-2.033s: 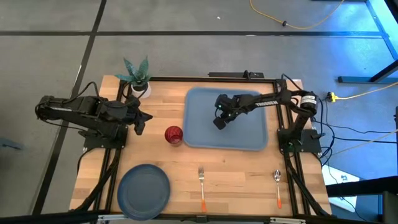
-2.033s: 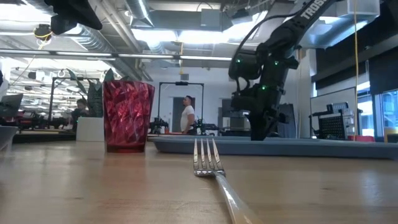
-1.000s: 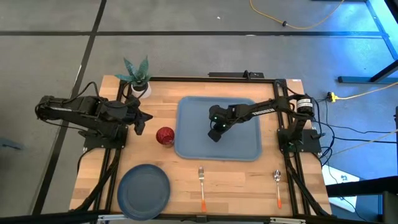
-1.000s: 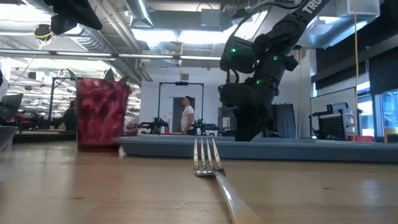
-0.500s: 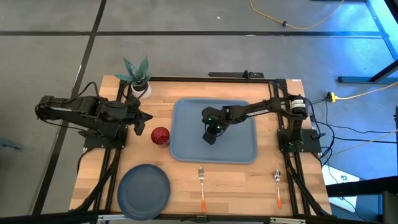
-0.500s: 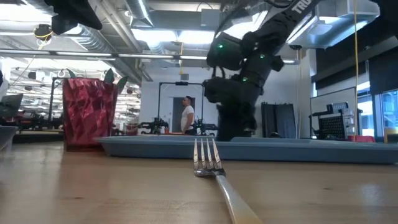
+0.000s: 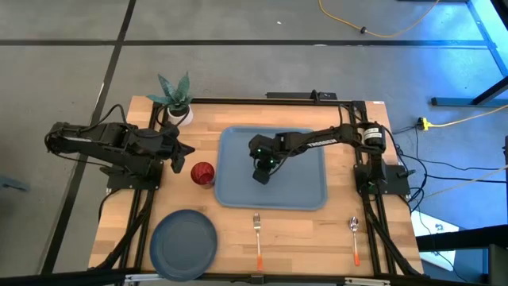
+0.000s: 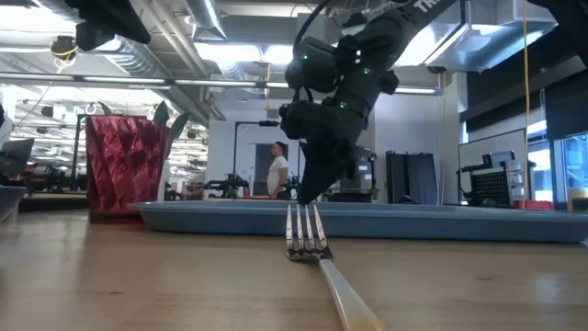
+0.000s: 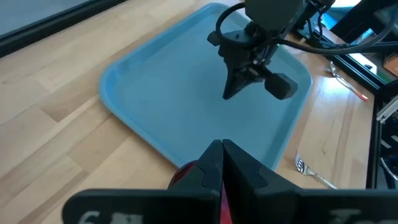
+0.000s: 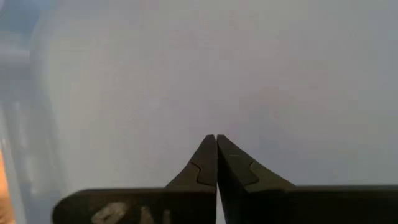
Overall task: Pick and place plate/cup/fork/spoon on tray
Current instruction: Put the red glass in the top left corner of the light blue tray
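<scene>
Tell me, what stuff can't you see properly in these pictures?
- The cup, left wrist view: mostly hidden behind the left gripper.
- The plate, low view: cut off by the picture's edge.
- The spoon, high view: too small for detail.
- The fork, low view: handle blurred, runs off the edge.

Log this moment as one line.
right claw: shut, tip on tray | left claw: shut, high above table | plate, fork, spoon: on table
</scene>
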`<action>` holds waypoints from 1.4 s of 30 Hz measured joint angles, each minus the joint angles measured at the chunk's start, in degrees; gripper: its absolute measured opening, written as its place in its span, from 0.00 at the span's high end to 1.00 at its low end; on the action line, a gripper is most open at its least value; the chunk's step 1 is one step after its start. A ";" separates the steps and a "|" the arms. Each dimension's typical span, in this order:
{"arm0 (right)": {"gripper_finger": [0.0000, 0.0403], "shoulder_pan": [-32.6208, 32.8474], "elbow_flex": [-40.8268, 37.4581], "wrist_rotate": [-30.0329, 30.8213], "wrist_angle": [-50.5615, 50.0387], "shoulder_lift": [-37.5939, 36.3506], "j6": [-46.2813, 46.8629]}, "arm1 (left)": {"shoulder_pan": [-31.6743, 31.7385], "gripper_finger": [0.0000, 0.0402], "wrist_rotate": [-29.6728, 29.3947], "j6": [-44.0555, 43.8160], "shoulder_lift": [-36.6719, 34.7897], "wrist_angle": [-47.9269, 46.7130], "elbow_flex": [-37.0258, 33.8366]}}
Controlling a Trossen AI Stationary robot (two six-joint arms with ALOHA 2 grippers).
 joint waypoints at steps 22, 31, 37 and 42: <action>1.00 1.07 32.61 12.74 -34.49 -0.15 -11.69 | 0.00 0.96 1.42 2.41 0.02 -2.51 0.00; 1.00 1.05 47.22 17.70 -40.84 -0.15 -11.89 | -0.01 0.82 4.61 -1.51 1.70 -8.29 0.00; 1.00 1.25 58.24 18.18 -46.63 -0.20 -13.10 | -0.02 0.81 4.70 2.88 5.55 -12.64 0.00; 1.00 1.74 58.72 17.52 -47.25 -3.37 -13.02 | -0.02 0.81 4.76 4.56 9.51 -11.82 0.00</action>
